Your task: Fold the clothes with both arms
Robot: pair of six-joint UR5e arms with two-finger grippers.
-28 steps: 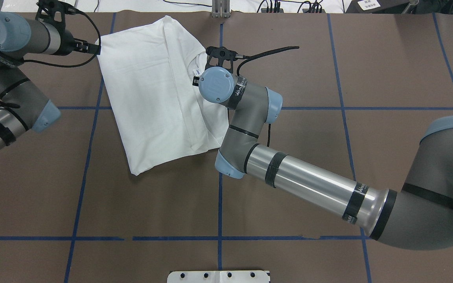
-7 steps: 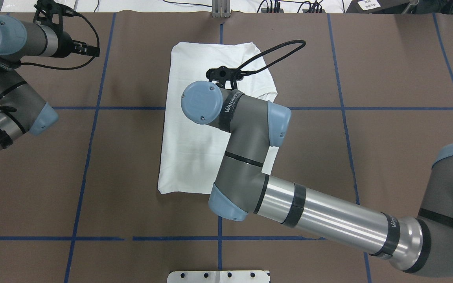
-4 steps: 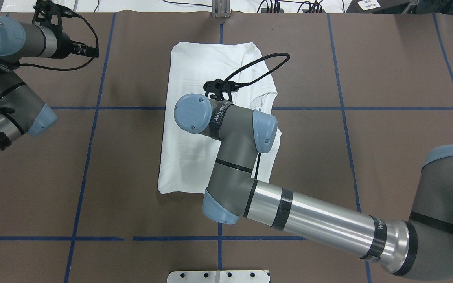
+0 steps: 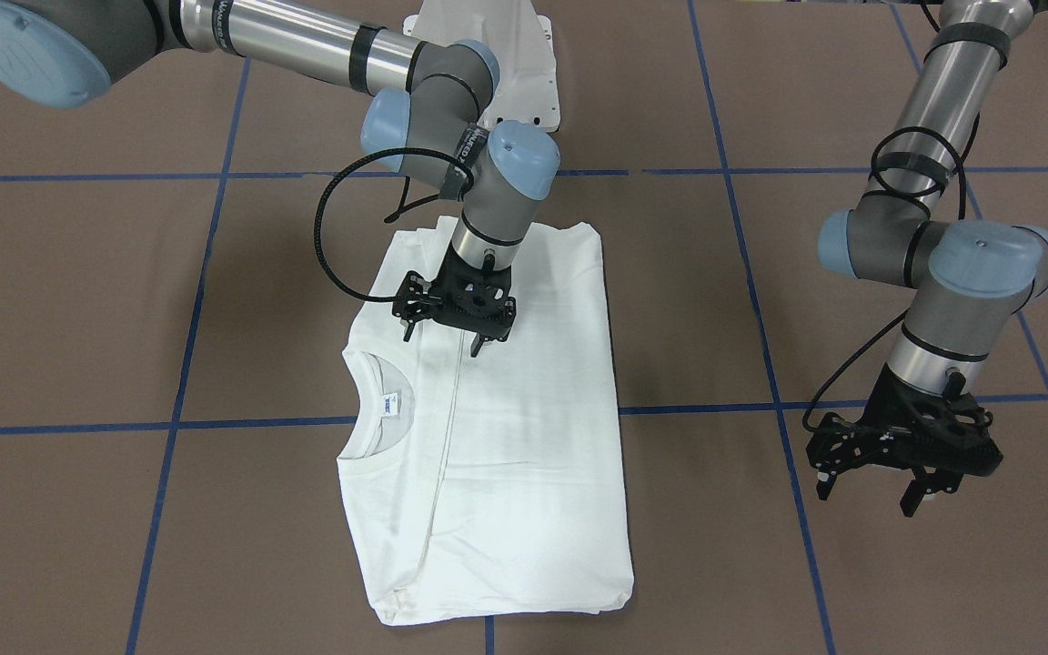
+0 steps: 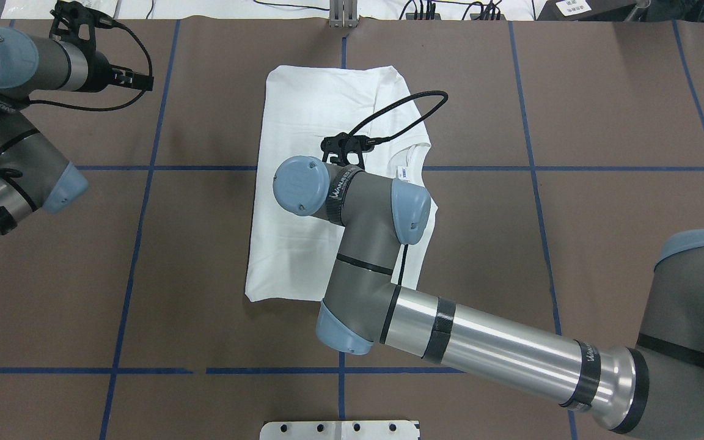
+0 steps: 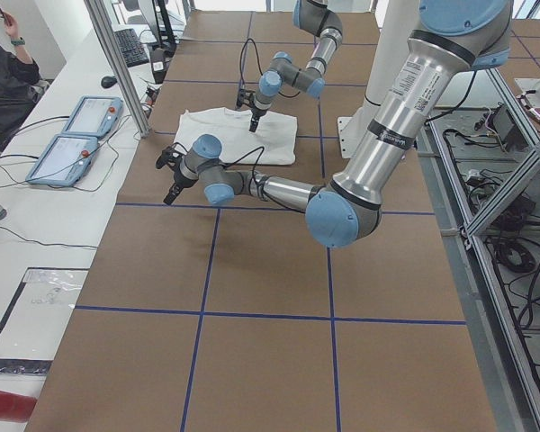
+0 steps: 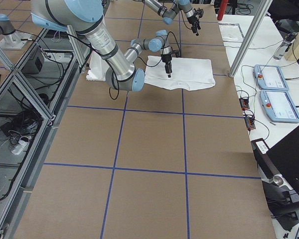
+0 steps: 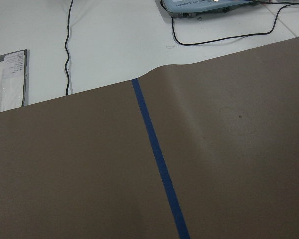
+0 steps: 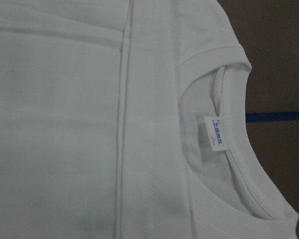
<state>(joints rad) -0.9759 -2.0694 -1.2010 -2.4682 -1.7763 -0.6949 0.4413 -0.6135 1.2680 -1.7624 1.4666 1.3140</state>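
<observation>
From the front, my right hand [image 4: 442,337] points down at a slant over the folded white shirt [image 4: 506,455], fingers spread and holding nothing. My left hand [image 4: 868,496] hangs spread and empty over bare table [image 4: 78,318], well apart from the cloth. From overhead, my right arm [image 5: 480,342] reaches in across the shirt, its wrist bent over the flat cloth. My right wrist camera looks onto the collar [image 9: 224,99] and neck label [image 9: 217,133], and my left one sees brown table, a blue tape line [image 8: 159,159] and a white surface with cables beyond.
</observation>
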